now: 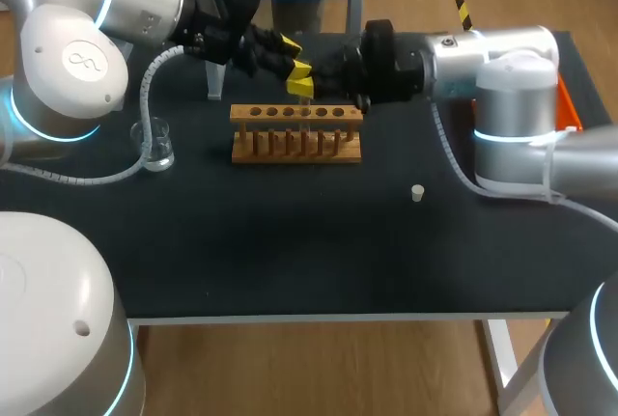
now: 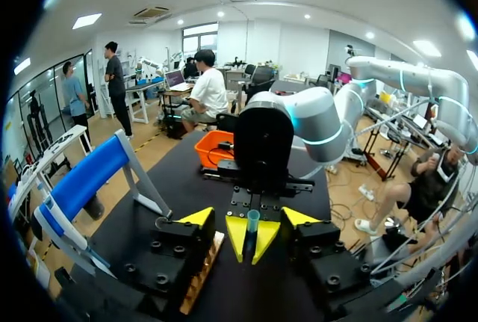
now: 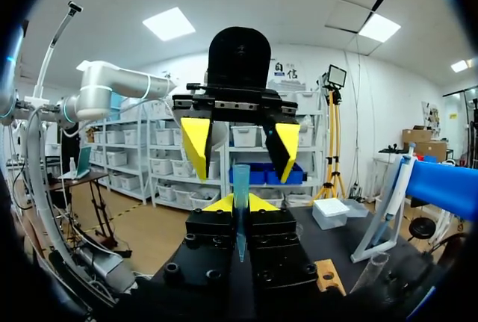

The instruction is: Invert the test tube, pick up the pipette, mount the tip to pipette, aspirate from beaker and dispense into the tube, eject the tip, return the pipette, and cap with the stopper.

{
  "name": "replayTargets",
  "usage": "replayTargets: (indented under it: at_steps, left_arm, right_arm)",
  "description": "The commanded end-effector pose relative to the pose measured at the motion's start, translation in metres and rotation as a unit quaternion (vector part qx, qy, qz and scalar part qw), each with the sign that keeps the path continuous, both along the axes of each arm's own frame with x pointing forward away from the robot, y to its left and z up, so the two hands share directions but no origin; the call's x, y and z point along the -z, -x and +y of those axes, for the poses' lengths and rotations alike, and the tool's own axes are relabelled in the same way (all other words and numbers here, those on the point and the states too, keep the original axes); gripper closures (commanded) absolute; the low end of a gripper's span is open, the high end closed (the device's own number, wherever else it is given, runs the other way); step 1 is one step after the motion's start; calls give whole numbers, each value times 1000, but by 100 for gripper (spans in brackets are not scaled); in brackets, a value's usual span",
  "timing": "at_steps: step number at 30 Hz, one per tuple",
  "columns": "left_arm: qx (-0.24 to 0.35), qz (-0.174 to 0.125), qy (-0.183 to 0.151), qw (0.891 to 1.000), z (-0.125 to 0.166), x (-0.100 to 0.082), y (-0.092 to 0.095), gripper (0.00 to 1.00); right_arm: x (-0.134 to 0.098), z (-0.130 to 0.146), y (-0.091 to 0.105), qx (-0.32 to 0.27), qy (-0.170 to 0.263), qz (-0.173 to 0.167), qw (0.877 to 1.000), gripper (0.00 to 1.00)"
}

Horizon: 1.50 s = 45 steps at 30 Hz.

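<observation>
1. The step in hand looked like the handover of the pipette tip from the left claw to the right. The right claw (image 3: 240,204) was clamped on the pale blue pipette tip, both yellow tips pressed to its sides. In the head view it held the pipette tip in the air at 12 o'clock of the wooden rack (image 1: 296,131).
2. The left claw (image 2: 248,219) faced it tip to tip with its fingers wide apart. In its own wrist view one finger stood at 9 o'clock and the other at 3 o'clock of the pipette tip's free end, and neither touched it.
3. The free end seemed only just level with the left fingertips. To do this well, the left claw needed to stay put while the right drew away.
4. The pipette tip had to stay clear of the left pads, so that they would not push it askew.
5. The left claw ought to have let go only after the right had a firm hold. The right should then have backed straight out along the pipette tip's line, so as not to drag it on the left fingers.
6. The beaker (image 1: 157,146) stood at 9 o'clock of the rack and the stopper (image 1: 417,193) at 4 o'clock. Both were well apart from the claws and in no danger from the handover.
</observation>
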<state>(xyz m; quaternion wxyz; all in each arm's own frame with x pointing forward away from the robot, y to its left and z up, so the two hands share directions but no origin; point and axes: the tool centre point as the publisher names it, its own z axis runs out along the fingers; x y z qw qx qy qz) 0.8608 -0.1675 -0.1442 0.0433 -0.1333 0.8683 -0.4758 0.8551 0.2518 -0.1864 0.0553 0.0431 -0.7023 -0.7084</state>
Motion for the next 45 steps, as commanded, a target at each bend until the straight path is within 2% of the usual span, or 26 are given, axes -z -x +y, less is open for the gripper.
replayTargets:
  at_steps: [1, 22, 36, 45]
  left_arm:
    - [0, 2, -2, 1000, 0, -1, 0, 0]
    - [0, 2, -2, 1000, 0, -1, 0, 0]
    - [0, 2, -2, 1000, 0, -1, 0, 0]
    - [0, 2, -2, 1000, 0, -1, 0, 0]
  right_arm:
    - [4, -25, 9, 6, 4, 1, 1000, 100]
    - [35, -152, 36, 43, 9, 12, 999, 100]
    - [51, -203, 57, 53, 16, 0, 998, 100]
    - [59, -217, 63, 58, 8, 7, 998, 100]
